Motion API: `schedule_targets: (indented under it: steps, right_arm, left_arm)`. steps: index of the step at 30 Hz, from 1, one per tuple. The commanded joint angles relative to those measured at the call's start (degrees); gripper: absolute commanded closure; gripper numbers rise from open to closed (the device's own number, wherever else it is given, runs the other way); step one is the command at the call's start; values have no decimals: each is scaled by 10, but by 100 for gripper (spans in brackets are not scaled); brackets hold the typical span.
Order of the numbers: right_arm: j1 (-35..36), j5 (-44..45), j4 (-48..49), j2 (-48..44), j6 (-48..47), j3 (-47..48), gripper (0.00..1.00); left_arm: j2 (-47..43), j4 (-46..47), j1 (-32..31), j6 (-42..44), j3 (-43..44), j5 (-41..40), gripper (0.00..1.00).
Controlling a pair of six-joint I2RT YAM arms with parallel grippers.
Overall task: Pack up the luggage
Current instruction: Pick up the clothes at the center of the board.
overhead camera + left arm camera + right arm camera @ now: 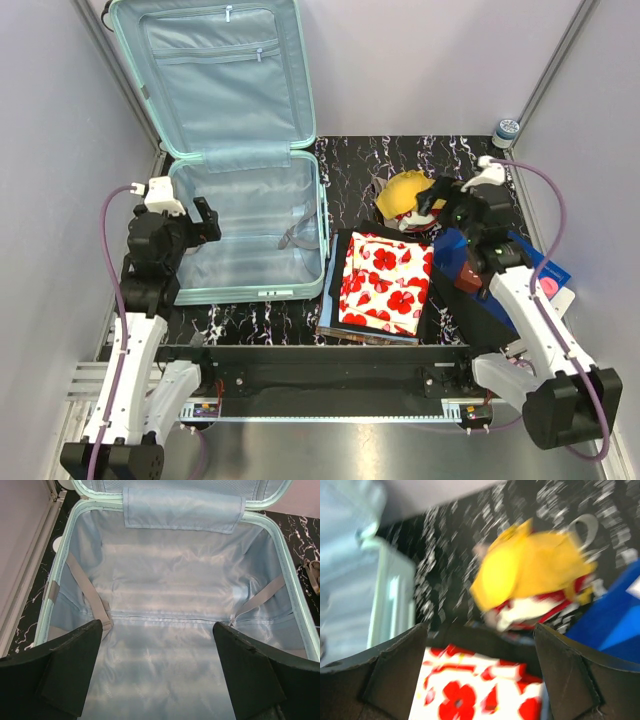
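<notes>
First pick, I'd say: the luggage [240, 212] lies open and empty on the tabletop's [350, 165] left under the spread left claw [157, 630], while the right claw [480, 632], jaws apart by the yellow bundle [402, 193], must grip the flowery cloth next.

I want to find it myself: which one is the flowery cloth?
Find the big mint-green suitcase lying open on the left. Right beside it, on a dark flat stack, lies a folded cloth. Only it is white with red flowers; the bundle behind it is yellow.
</notes>
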Motion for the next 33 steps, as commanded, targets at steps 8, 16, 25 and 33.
schedule_targets:
  steps: [8, 16, 25, 33]
  right_arm:
    - [75, -30, -186, -9, 137, -21, 12]
    - [76, -51, -271, -43, 180, -71, 19]
    - [76, -66, -278, -36, 203, -122, 23]
    - [76, -80, -278, -27, 198, -132, 25]
  left_arm:
    - [-20, 38, -6, 25, -9, -22, 1]
    - [-16, 38, -17, 29, -10, -11, 1]
    - [-1, 36, -20, 30, -9, -2, 1]
    - [-6, 37, -20, 30, -11, -1, 1]
